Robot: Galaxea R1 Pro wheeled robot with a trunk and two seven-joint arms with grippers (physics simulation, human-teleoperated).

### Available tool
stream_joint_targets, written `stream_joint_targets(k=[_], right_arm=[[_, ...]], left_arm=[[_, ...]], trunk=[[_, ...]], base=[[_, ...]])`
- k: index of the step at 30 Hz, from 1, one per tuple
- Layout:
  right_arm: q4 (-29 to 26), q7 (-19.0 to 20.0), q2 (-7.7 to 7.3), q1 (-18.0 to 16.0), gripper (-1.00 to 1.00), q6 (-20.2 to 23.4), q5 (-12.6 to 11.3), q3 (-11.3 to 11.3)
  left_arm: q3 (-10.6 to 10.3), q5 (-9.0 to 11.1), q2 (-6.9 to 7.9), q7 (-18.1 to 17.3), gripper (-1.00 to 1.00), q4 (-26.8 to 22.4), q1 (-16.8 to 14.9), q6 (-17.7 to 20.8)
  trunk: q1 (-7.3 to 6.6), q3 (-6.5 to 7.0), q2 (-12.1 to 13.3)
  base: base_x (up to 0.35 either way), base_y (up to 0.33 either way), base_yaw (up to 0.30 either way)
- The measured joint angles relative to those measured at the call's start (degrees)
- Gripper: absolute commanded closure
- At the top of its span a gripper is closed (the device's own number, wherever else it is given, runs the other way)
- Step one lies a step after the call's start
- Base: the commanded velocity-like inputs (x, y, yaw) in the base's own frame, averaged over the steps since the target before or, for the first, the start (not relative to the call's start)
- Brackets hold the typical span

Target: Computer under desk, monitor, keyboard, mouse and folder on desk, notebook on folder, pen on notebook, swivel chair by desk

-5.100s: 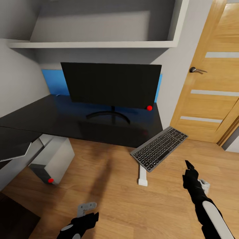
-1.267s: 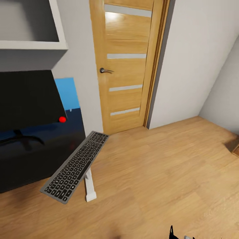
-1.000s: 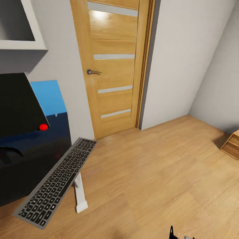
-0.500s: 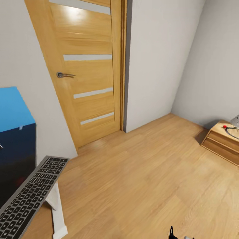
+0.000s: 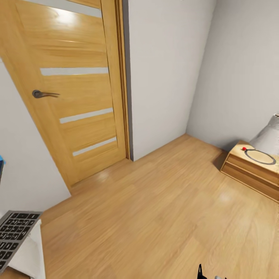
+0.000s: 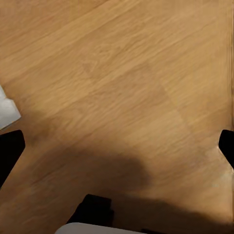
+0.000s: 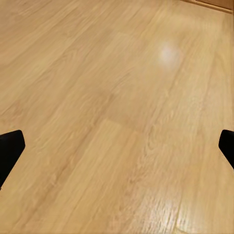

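I face the door [image 5: 73, 100], keyboard [image 5: 13, 232] at the edge; both pincers gape wide, empty; next, find the mouse.

The keyboard [image 5: 15, 236] is left of the door [image 5: 69, 89]. A low cabinet [image 5: 252, 170] stands far right of the door.

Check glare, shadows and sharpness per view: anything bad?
Head view: soft glare patch on the door upper panel and a faint sheen on the wood floor; keyboard keys legible; verticals lean with wide-angle distortion. Left wrist view: broad dark shadow across the floorboards, grain slightly soft. Right wrist view: one bright specular spot on the floor, and a second pale glare patch at lower right.
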Motion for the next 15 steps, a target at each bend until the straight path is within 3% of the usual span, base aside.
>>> stream_joint_targets(k=[10, 15], right_arm=[[0.0, 0.0, 0.07, 0.0, -1.00, 0.0, 0.0, 0.0], [0.0, 0.0, 0.08, 0.0, -1.00, 0.0, -0.1, 0.0]], left_arm=[[0.0, 0.0, -0.03, 0.0, -1.00, 0.0, 0.0, 0.0], [0.0, 0.0, -0.03, 0.0, -1.00, 0.0, 0.0, 0.0]], trunk=[[0.00, 0.88, 0.0], [0.00, 1.34, 0.0]], base=[[0.319, -0.004, -0.085], [0.320, 0.000, 0.015]])
